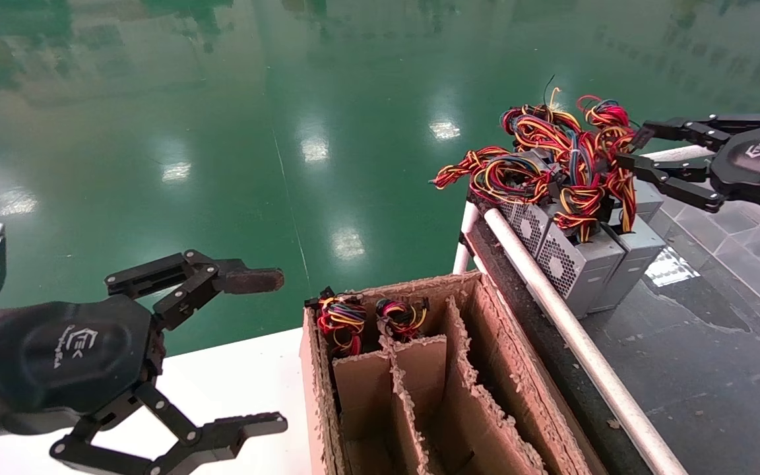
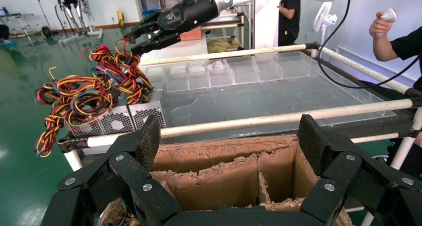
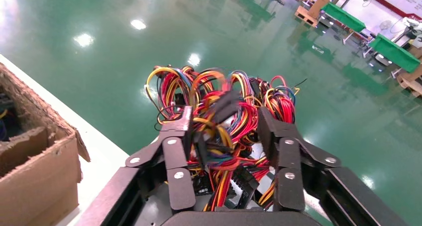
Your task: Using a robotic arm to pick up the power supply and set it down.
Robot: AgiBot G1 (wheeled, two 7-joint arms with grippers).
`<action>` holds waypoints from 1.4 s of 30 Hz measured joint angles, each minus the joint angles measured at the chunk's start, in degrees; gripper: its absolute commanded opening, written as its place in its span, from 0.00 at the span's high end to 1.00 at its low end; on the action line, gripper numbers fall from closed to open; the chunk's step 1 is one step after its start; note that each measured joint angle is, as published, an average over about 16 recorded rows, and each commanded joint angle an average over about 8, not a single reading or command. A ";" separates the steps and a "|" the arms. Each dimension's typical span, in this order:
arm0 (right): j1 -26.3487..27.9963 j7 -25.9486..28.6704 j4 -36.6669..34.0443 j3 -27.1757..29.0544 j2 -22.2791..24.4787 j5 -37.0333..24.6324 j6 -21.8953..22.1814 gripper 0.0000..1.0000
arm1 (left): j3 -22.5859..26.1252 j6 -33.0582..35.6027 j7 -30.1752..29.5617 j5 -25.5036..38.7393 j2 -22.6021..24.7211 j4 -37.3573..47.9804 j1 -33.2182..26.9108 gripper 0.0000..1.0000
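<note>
Power supply point(image 1: 578, 264) sits at the table point(image 1: 683, 356) corner beyond the cardboard box point(image 1: 485, 396); right gripper point(image 1: 631, 150), jaws apart, is among its wires point(image 1: 551, 158). Better to drop lower and grip metal, not cables. Left gripper point(image 1: 268, 349) waits open beside the box.

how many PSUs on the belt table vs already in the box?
At least 4 visible on the table: a front power supply, a second beside it, others behind; wires may hide more. 2 wire bundles show in the cardboard box's far compartments.
</note>
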 measured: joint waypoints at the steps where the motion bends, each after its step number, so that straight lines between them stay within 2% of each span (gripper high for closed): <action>1: 0.08 0.51 -0.29 0.08 0.06 0.19 -0.40 0.00 | 0.00 0.00 0.00 0.00 0.00 0.00 0.00 0.00; 13: 1.11 9.62 -6.64 1.88 0.37 3.85 -6.18 0.00 | 0.03 -0.02 0.02 -0.02 -0.01 0.01 0.00 0.00; 19: 0.06 13.12 -6.84 2.87 0.56 6.00 -7.51 0.00 | 0.04 -0.02 0.03 -0.03 -0.01 0.03 -0.01 0.00; 25: -2.71 15.15 -2.62 3.61 1.03 8.15 -7.80 0.00 | 0.05 -0.02 0.04 -0.04 -0.01 0.05 -0.01 0.00; 42: -13.80 19.67 17.03 5.28 3.15 14.58 -7.76 0.00 | 0.09 -0.02 0.06 -0.06 -0.02 0.06 -0.03 0.00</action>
